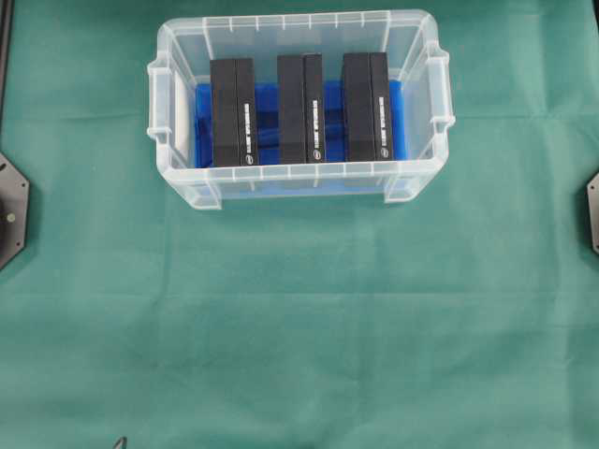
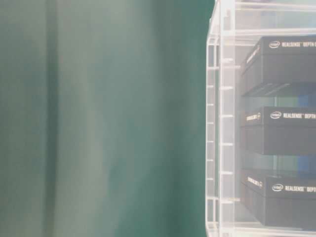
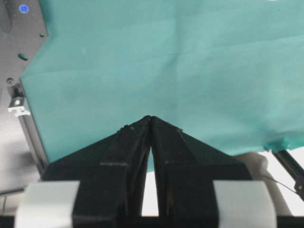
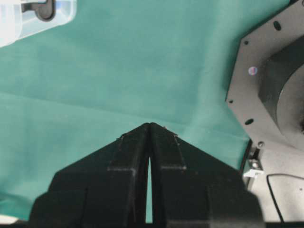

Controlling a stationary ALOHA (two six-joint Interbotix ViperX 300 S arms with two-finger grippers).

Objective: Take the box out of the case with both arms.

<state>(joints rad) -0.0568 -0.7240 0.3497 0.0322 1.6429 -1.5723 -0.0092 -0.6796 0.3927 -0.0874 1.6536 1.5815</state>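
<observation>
The case point(image 1: 299, 37) stands on the green cloth point(image 1: 299, 318) near the far edge of the table, about in the middle between the left and right sides. It is a clear plastic bin with a rim and side handles, and a blue liner point(image 1: 267, 126) covers its floor. Inside it three black boxes stand side by side, with small gaps between them: the left box point(image 1: 233, 112), the middle box point(image 1: 299, 108) and the right box point(image 1: 365, 106). In the table-level view the same boxes show through the clear wall, each with white printed letters on its side.

The left gripper point(image 3: 150, 118) hangs over bare cloth near the left edge of the table, beside a black base plate point(image 3: 14, 42). Its two fingers meet at the tips, so the jaws are clenched, and nothing is between them. The case is not seen in this wrist view; the gripper is well apart from it.

The right gripper point(image 4: 149, 125) is also over bare cloth, next to the black base point(image 4: 270, 85) at the right edge. Its jaws are pressed together too and hold nothing. Only a corner of the case point(image 4: 33, 19) appears at the upper left of this view, well apart from the fingertips.
</observation>
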